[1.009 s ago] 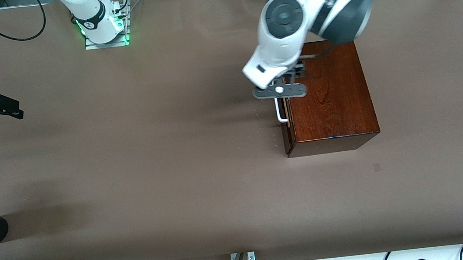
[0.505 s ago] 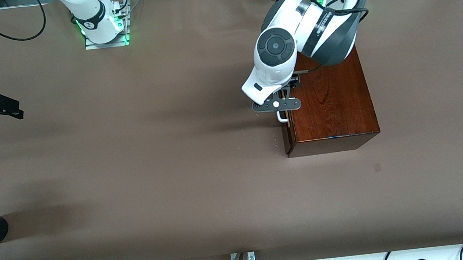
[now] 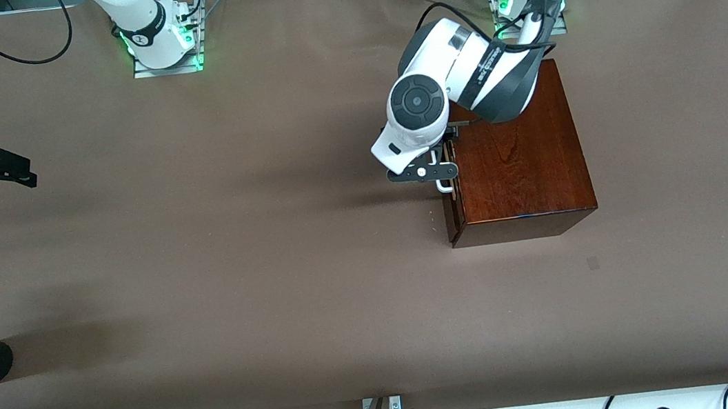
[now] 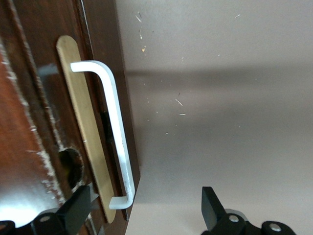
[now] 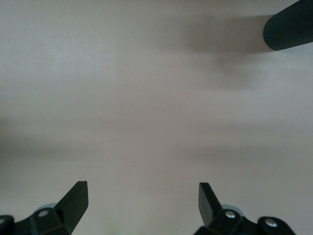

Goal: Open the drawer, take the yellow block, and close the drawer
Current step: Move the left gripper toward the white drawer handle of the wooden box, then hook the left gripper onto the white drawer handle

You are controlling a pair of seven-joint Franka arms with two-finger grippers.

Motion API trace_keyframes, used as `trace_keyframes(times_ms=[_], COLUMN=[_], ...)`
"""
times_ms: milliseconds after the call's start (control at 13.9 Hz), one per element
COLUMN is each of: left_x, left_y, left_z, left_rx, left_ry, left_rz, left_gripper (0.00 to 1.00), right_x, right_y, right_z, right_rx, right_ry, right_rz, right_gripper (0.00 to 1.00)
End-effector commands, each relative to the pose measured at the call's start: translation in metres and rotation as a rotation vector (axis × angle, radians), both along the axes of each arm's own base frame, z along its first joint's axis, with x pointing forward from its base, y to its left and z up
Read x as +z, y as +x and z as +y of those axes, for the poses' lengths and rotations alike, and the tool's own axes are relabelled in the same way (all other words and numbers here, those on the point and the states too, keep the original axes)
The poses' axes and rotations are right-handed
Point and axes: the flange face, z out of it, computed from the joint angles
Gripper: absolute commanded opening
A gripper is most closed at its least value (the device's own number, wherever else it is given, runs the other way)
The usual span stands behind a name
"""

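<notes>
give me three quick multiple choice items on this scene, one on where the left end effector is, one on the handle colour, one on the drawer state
1. The left end effector is:
A. at the handle
B. on the box top
C. over bare table

2. The handle is:
A. black
B. white
C. yellow

3. The drawer is:
A. pulled out
C. removed
B. shut

Key: 1 A, its open fingers straddle the bar's end in the left wrist view. 2 B, the U-shaped bar is white. 3 B, its front sits flush with the wooden box. The right end effector waits open over the table's edge.
</notes>
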Motion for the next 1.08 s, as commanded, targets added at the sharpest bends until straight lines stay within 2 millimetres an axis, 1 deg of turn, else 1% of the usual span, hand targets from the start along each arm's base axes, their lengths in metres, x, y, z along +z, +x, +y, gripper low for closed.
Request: trace_keyframes(times_ms=[0, 144, 216, 433, 721, 1009], left_x=[-0.010, -0.016, -0.023, -0.034, -0.051, -0.053], left_y=[-0.005, -0.005, -0.007, -0.009, -0.008, -0.007], left_z=[-0.008, -0.009, -0.011, -0.014, -0.012, -0.011], left_rx=[0.019, 0.022, 0.032, 0.036, 0.041, 0.042], left_ry=[0.003, 0.015, 0.029, 0.040, 0.056, 0.058], left_rz=[0.016, 0.017, 0.022, 0.021, 0.036, 0.039], left_gripper=[1.00, 1.00, 1.00, 1.00, 1.00, 1.00], right_x=[0.008, 0.008, 0.008, 0.008, 0.008, 0.008], right_y=[-0.003, -0.003, -0.003, -0.003, -0.003, -0.003], right_z=[0.000, 0.000, 0.000, -0.002, -0.002, -0.002], right_rx=[0.009, 0.009, 0.009, 0.006, 0.006, 0.006], right_ry=[0.016, 0.016, 0.016, 0.016, 0.016, 0.016], right_rz=[-0.011, -0.011, -0.011, -0.011, -0.011, -0.011], right_gripper=[1.00, 1.00, 1.00, 1.00, 1.00, 1.00])
